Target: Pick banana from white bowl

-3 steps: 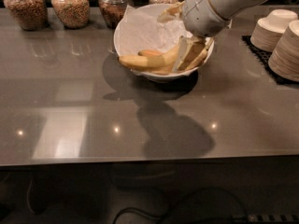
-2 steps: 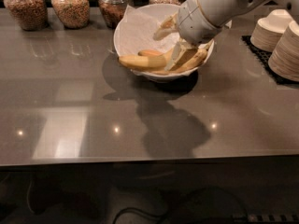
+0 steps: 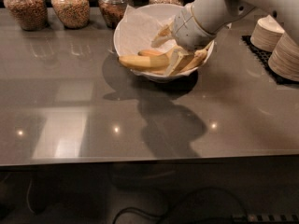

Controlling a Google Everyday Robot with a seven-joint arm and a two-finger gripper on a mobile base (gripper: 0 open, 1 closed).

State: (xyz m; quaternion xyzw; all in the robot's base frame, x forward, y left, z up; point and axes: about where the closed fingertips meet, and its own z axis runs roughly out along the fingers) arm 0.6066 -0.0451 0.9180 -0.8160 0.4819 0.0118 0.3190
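Observation:
The white bowl, lined with crinkled white paper, stands at the back middle of the grey counter. The long pale-yellow banana lies across its front left, its end sticking out over the rim. A small orange-tinted banana lies just behind it, and a deeper-yellow one lies at the right. My gripper reaches down into the bowl from the upper right. It is open, with one finger over the paper and the other at the long banana's right end. The arm hides the bowl's right side.
Several glass jars of grains line the back edge. Stacked beige dishes stand on a black mat at the right. The counter's front edge runs across the lower part of the view.
My gripper has moved left and lower into the bowl, closer to the long banana. The bananas and the bowl have not moved.

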